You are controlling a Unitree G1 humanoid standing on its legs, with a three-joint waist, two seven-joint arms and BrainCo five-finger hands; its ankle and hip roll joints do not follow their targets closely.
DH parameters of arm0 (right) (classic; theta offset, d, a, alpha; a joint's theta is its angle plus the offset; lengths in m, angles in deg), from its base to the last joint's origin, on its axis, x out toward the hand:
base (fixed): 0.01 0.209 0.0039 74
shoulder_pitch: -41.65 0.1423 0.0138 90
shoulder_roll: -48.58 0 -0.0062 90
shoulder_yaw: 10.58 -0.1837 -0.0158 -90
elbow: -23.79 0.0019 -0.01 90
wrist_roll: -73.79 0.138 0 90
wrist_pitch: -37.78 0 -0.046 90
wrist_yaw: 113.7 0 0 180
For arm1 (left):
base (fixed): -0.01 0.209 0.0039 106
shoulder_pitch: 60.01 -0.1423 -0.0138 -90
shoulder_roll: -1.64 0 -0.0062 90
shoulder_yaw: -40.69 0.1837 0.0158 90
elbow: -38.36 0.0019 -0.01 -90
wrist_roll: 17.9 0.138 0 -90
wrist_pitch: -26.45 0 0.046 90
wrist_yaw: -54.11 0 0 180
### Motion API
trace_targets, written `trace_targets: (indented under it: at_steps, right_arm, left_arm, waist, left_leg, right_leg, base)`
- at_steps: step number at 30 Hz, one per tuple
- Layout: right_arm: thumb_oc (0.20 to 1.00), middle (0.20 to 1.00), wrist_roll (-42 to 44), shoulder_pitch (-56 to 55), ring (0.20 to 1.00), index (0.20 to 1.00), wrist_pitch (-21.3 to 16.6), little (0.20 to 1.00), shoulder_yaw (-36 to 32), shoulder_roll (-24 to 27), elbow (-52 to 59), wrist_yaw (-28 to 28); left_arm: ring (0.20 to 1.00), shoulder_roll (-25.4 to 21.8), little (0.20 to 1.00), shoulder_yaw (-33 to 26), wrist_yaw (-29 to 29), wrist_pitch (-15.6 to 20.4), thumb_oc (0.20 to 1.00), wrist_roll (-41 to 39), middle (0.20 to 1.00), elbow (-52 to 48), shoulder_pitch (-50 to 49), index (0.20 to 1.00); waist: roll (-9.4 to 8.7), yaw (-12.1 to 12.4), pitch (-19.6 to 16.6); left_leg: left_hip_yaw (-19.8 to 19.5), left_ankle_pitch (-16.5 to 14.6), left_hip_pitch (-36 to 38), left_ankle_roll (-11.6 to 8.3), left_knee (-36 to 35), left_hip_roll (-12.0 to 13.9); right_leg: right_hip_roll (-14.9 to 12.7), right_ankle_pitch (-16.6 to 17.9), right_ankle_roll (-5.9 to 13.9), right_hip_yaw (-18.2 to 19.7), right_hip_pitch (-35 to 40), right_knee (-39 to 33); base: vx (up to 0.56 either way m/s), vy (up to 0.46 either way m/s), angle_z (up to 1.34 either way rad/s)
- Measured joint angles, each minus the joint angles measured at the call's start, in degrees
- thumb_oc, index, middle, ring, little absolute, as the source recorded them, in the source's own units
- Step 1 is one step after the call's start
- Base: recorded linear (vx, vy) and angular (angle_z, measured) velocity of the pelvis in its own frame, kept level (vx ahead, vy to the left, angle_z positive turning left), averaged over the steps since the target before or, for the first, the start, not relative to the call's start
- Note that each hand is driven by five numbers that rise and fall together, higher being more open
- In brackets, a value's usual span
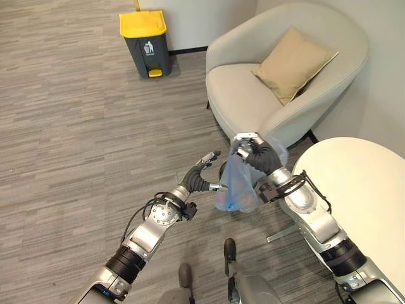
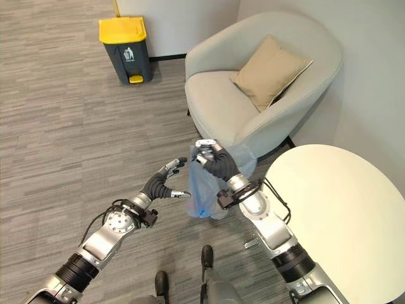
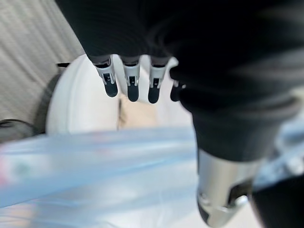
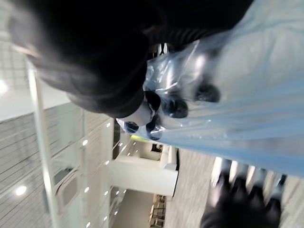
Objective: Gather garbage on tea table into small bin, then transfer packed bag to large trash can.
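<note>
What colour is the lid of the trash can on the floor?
Yellow; the lid tops a dark grey pedal trash can, clearest in the left eye view.

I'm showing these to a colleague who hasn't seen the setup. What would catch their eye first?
The pale blue plastic bag hanging in mid-air, its top bunched in the right hand, with the left hand open beside it. Behind them stands a beige armchair with a tan cushion, and farther back a grey trash can with a yellow lid.

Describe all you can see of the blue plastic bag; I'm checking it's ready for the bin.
The thin, translucent pale-blue plastic bag hangs in the air, its neck bunched in the curled fingers of the right hand. Its body sags with darker blue contents low down. The open left hand is close beside it; whether they touch is unclear. The floor lies below, the beige armchair behind.
</note>
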Motion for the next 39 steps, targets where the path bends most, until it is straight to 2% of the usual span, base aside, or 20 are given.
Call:
trace_targets:
  at_steps: [3,13,16,20,23,24,28,29,30,35,39]
  right_arm:
    - [0.2,0.2,1.05,1.9,0.2,0.2,-0.01,0.2,0.33,-1.37,-0.2,0.54]
    - [0.2,0.2,3.8,6.56,0.2,0.2,-0.1,0.2,4.5,-3.18,-0.42,2.56]
    - [0.2,0.2,4.47,7.26,0.2,0.2,-0.18,0.2,5.36,-5.23,-0.94,3.15]
    - [0.2,0.2,6.83,8.43,0.2,0.2,-0.2,0.2,8.72,-9.31,-1.26,3.99]
    - [0.2,0.2,9.5,8.5,0.2,0.2,-0.24,0.2,10.95,-11.92,-1.92,4.45]
    - [0.2,0.2,10.45,8.5,0.2,0.2,-0.24,0.2,12.64,-13.73,-3.24,4.51]
    - [0.2,0.2,11.0,8.7,0.2,0.2,-0.58,0.2,13.52,-13.71,-3.2,5.01]
    - [0.2,0.2,11.02,8.7,0.2,0.2,-0.58,0.2,13.53,-13.64,-3.2,5.0]
    - [0.2,0.2,11.1,8.7,0.2,0.2,-0.58,0.2,13.53,-13.37,-3.19,4.99]
    - [0.2,0.2,12.72,8.71,0.2,0.2,-0.57,0.2,13.51,-11.26,-3.17,4.75]
    - [0.2,0.2,11.25,7.67,0.2,0.2,-0.2,0.2,13.27,-6.66,-3.16,3.38]
  left_arm:
    - [1.0,1.01,1.0,1.08,-1.6,0.0,1.0,1.27,1.0,0.96,0.62,1.0]
    - [1.0,0.84,1.0,1.31,-6.45,-1.65,1.0,9.49,1.0,4.45,-1.06,1.0]
    - [1.0,1.12,1.0,1.55,-6.99,-2.01,1.0,9.74,1.0,4.74,-1.58,1.0]
    - [1.0,2.06,1.0,2.87,-8.04,-2.49,1.0,11.19,1.0,6.26,-1.61,1.0]
    - [1.0,2.52,1.0,6.53,-8.43,-3.09,1.0,11.18,1.0,6.32,1.14,1.0]
    - [1.0,3.94,1.0,8.31,-8.6,-3.18,1.0,11.14,1.0,6.29,3.67,1.0]
    - [1.0,5.9,1.0,8.96,-9.23,-3.3,1.0,11.12,1.0,6.28,7.23,1.0]
    - [0.624,5.85,0.624,8.96,-9.35,-3.35,0.624,11.12,0.624,6.29,7.7,0.624]
    - [0.2,5.86,0.2,8.95,-9.5,-3.37,0.2,11.12,0.2,6.31,8.08,0.2]
    - [0.2,5.15,0.2,8.69,-10.56,-3.59,0.2,10.63,0.2,8.23,8.65,0.2]
    - [0.2,4.3,0.2,5.9,-11.0,-3.78,0.2,8.73,0.2,8.74,6.2,0.2]
  waist:
    - [-0.17,0.07,-1.01]
    - [-0.27,1.74,-4.26]
    - [-0.88,2.95,-4.82]
    - [-2.3,3.06,-5.95]
    - [-2.75,3.02,-6.29]
    - [-2.96,3.01,-6.43]
    - [-2.95,2.55,-6.44]
    - [-2.93,2.43,-6.43]
    - [-2.91,2.37,-6.44]
    - [-2.34,1.28,-6.71]
    - [-1.35,0.88,-7.05]
  left_leg:
    - [0.12,0.04,1.86,0.01,-0.6,0.35]
    - [0.0,-0.16,3.33,-0.3,-0.82,0.86]
    - [-0.01,-0.31,3.72,-0.66,-0.83,1.1]
    - [-0.31,-0.29,3.44,-1.26,-0.69,1.45]
    - [-0.41,-0.25,2.88,-1.29,-0.35,1.41]
    - [-0.45,0.1,2.6,-0.95,-0.23,1.41]
    - [-0.47,0.04,2.28,-0.91,0.43,1.45]
    - [-0.45,0.05,2.2,-0.91,0.43,1.51]
    - [-0.48,0.03,1.98,-0.91,0.46,1.56]
    - [-0.04,0.03,2.33,-0.91,0.35,1.45]
    - [0.89,-0.02,4.04,-0.85,-0.71,1.55]
  right_leg:
    - [0.25,0.91,-1.04,-0.02,1.7,-0.45]
    - [0.77,-0.21,-0.41,-0.18,3.27,-0.48]
    - [0.93,-0.28,-0.41,-0.22,3.78,-0.49]
    - [1.14,-0.36,-0.38,-0.56,3.61,-0.49]
    - [1.0,-0.36,-0.38,-0.93,3.28,-0.48]
    - [0.98,-0.3,-0.31,-1.11,3.14,-0.48]
    - [0.98,-0.31,-0.33,-1.19,3.07,-0.47]
    - [1.03,-0.31,-0.33,-1.19,3.02,-0.47]
    - [1.08,-0.31,-0.33,-1.17,2.92,-0.47]
    - [1.24,-0.16,-0.51,-0.61,2.73,-0.47]
    - [1.33,-0.16,-0.58,0.04,3.65,-0.48]
  base:
    - [0.04,0.017,-0.04]
    - [0.04,0.003,-0.01]
    - [0.01,-0.002,0.0]
    - [0.01,0.002,0.04]
    - [0.0,0.001,0.07]
    - [0.0,0.003,0.06]
    - [0.0,0.0,0.0]
    - [0.01,0.01,-0.04]
    - [0.0,0.0,0.0]
    - [0.04,0.013,-0.06]
    - [0.06,0.01,-0.1]
